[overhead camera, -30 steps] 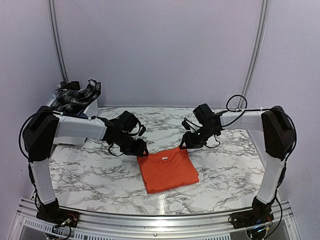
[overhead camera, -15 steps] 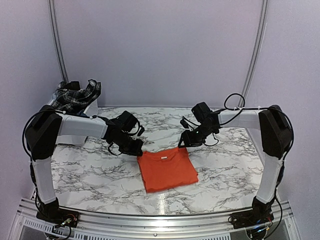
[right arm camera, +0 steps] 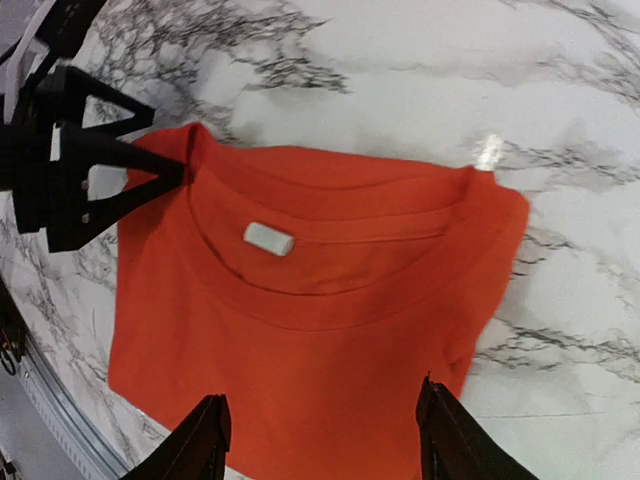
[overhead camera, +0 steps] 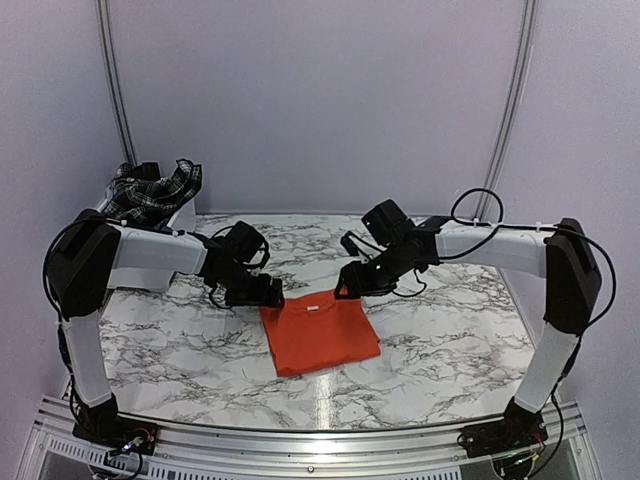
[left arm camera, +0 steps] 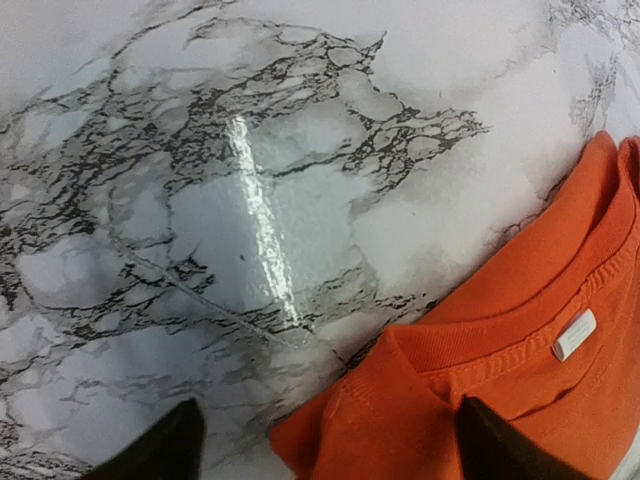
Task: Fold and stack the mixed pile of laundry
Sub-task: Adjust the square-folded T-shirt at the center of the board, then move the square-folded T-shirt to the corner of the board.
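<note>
Folded orange T-shirt point(overhead camera: 318, 338), collar point(overhead camera: 316, 308) pointing away from me.
My left gripper point(left arm camera: 325, 450) gapes wide and right gripper point(right arm camera: 320, 440) is part open, both empty.

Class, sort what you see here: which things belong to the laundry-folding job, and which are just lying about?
Belong to the job:
orange T-shirt, folded on the table
black-and-white plaid garment, heaped in the bin

Just there:
white plastic bin
marble table

Orange T-shirt point(overhead camera: 318, 335) leftward (slightly)
</note>
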Controlling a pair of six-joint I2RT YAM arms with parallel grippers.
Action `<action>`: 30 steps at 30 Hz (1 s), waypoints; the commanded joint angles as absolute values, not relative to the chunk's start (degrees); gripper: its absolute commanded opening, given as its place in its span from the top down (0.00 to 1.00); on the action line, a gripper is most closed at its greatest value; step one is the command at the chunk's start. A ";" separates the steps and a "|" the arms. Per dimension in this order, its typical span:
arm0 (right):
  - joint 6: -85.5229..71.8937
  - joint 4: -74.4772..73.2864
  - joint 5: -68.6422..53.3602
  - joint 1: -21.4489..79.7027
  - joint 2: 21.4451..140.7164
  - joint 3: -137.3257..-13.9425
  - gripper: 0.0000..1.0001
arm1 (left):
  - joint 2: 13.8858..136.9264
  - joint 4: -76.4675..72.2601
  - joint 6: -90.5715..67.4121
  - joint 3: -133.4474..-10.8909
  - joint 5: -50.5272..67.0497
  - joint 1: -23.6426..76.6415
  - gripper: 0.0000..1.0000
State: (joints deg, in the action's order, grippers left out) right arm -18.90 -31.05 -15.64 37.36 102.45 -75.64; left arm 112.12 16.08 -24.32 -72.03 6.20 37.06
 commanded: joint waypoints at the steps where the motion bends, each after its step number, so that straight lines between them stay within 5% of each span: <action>1: -28.61 -34.22 -9.91 46.80 103.37 -78.94 0.39 | 104.81 18.80 -25.51 -71.39 0.82 36.03 0.01; 15: -39.26 -43.67 2.36 56.98 124.17 -92.50 0.27 | 87.39 24.24 -24.74 -68.64 0.27 32.50 0.01; 30: -26.54 -40.03 3.80 29.05 125.49 -86.57 0.26 | 84.19 26.16 -22.16 -65.06 1.14 28.93 0.01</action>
